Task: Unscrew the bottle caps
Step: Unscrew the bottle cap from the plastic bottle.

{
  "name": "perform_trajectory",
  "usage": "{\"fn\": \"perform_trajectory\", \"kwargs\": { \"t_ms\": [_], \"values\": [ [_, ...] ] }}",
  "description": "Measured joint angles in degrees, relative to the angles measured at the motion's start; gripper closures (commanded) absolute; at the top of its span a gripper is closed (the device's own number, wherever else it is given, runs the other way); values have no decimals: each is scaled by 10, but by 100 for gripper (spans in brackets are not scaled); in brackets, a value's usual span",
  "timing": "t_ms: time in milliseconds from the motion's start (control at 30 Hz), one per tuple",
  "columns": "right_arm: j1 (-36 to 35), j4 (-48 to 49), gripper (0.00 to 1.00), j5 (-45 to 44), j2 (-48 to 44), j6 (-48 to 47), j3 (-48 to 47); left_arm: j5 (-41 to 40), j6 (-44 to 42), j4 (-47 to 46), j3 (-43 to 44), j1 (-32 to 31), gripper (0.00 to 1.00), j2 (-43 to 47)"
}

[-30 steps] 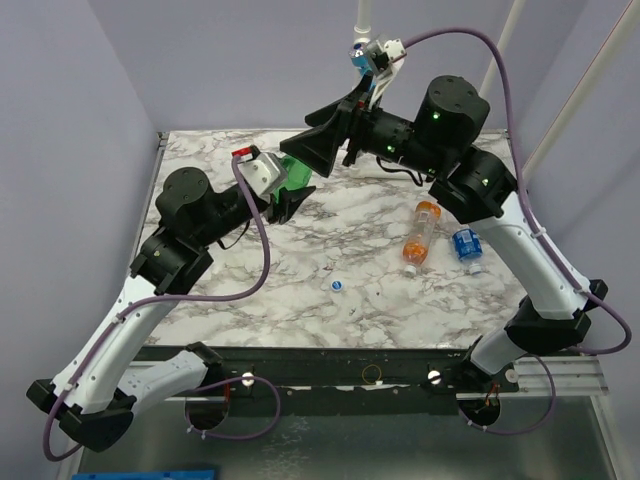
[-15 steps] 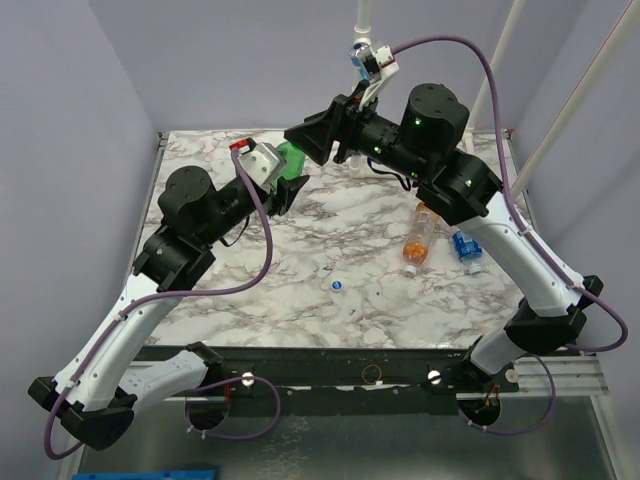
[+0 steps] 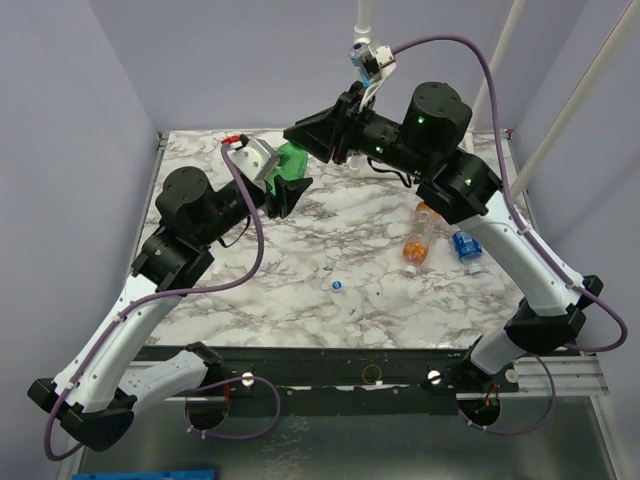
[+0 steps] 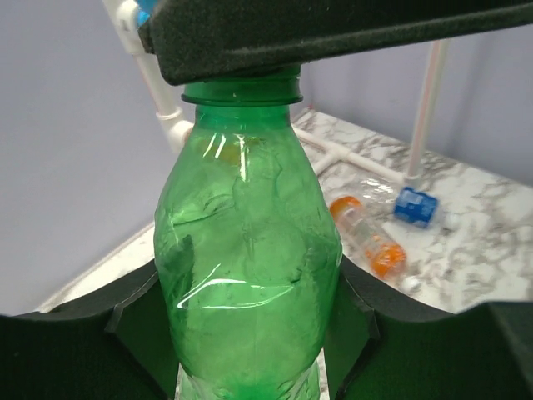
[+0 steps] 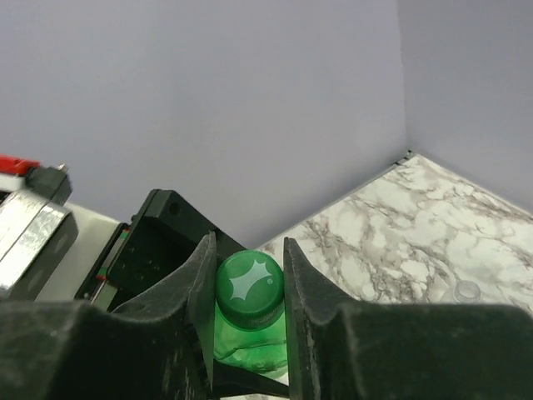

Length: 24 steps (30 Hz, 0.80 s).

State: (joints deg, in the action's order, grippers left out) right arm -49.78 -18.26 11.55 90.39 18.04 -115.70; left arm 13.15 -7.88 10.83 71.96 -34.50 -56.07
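Left gripper (image 3: 288, 182) clamped round body of translucent green plastic bottle (image 4: 250, 275); right gripper (image 3: 306, 135) pinched shut on its round green screw cap (image 5: 248, 287), one finger each side

Left fingers (image 4: 79, 354) gripping — right fingers (image 5: 333, 337) pinched tight.

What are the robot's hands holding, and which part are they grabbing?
The left gripper holds the green bottle by its body. The right gripper is shut on the bottle's green cap, pinching its sides.

Green bottle (image 4: 250, 275) and cap (image 5: 249, 289); grey-veined white table (image 3: 340, 235).
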Motion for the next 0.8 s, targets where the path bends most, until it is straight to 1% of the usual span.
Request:
{"fn": "perform_trajectory", "kwargs": {
  "t_ms": [67,167,233,333,500,567,633,767,800],
  "values": [
    [6,0,99,40,0,-6,-4,27,25,-1,0,2,100,3],
    [17,7,100,129,-1,-22,-14,88,75,0,9,8,100,9],
    [22,24,99,191,-9,-29,-16,141,113,1,24,9,100,10],
    [24,56,99,291,-24,-31,-16,247,167,-4,53,8,100,10],
    [23,108,99,444,-25,-14,-29,374,230,-13,78,3,100,2],
    [26,148,99,499,-22,10,-23,415,250,-18,83,2,100,-3],
    [32,210,100,548,-21,50,-4,444,267,-20,85,1,100,-6],
    [48,339,99,609,-18,139,35,481,294,-21,86,-1,100,-15],
    [51,360,94,616,-15,155,40,485,297,-20,86,-1,100,-17]
  ]
}}
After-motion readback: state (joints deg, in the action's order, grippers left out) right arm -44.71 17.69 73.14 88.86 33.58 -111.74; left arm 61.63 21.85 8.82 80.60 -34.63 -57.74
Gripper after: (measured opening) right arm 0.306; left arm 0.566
